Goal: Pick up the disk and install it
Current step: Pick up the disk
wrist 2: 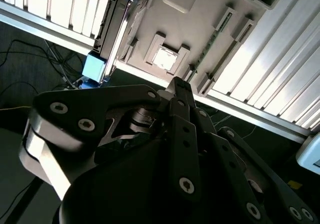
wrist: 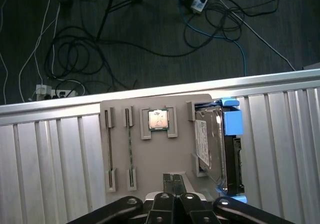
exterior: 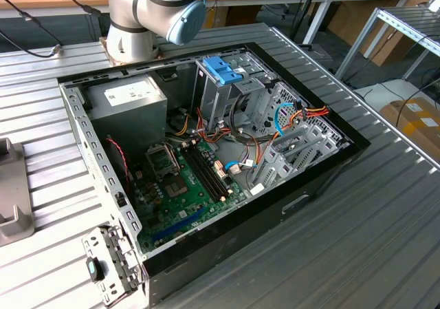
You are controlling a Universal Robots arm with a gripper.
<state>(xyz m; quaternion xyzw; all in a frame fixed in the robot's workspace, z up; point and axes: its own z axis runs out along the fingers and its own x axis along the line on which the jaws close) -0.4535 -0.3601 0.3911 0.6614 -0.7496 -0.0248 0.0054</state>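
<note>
The disk (wrist: 216, 143), a grey metal drive in a light-blue carrier, stands on edge in a slot of a grey holder tray (wrist: 150, 159). In the second wrist view the disk (wrist 2: 111, 32) shows edge-on with a blue end of its carrier. My gripper (wrist: 173, 180) hovers above the tray's middle, beside the disk and apart from it. Its two fingers (wrist 2: 181, 92) are pressed together, shut with nothing between them. In the exterior view the open computer case (exterior: 206, 151) lies on the ribbed table, and part of the arm (exterior: 158, 9) rises behind it.
The tray also holds a processor chip (wrist: 158, 119) and two thin memory sticks (wrist: 130, 149). Inside the case are a tall metal drive cage with a blue-handled carrier (exterior: 223, 69), a motherboard (exterior: 182, 185) and loose cables (exterior: 302, 113). Cables lie on the floor (wrist: 100, 49) past the table's edge.
</note>
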